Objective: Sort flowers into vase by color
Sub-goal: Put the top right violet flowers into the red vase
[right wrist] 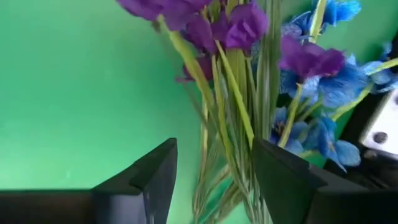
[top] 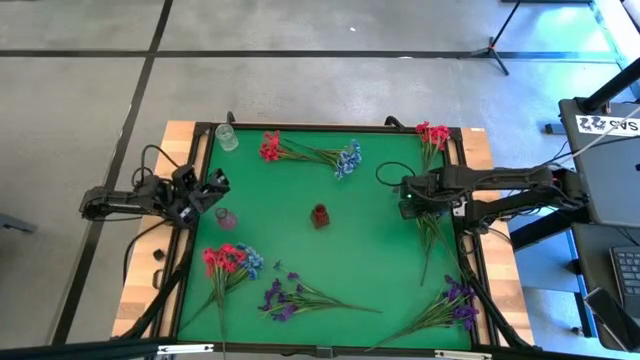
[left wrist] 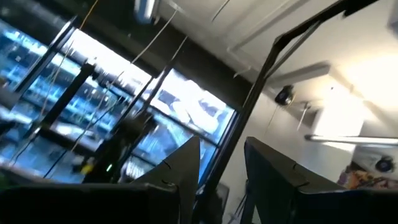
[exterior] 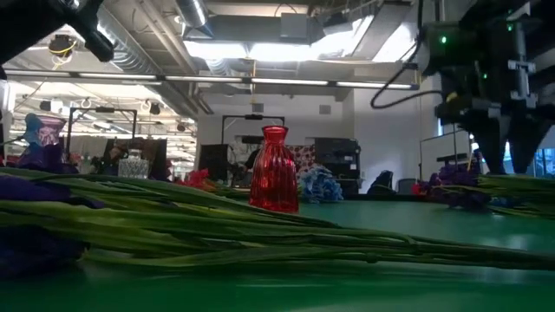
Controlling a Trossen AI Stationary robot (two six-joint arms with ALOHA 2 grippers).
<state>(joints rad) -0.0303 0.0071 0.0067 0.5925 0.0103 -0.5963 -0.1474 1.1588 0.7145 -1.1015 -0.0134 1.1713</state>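
My right fingers (right wrist: pixel 152 180) look like matt dark plastic, flat-faced and hard-edged. The flowers (right wrist: pixel 239 74) just beyond them have cloth-like purple and blue petals and smooth, slightly shiny plastic stems. The tabletop (top: pixel 380 260) carries a matt green cover, even and smooth, and bare pale wood shows along its edges at three and nine o'clock. At its middle, the red vase (exterior: pixel 274 170) is glossy, ribbed and translucent, like glass.

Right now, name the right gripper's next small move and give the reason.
Probably lower and close. The right gripper hangs open over the table's right side, with green stems of the purple and blue flowers between its fingers, ungripped.
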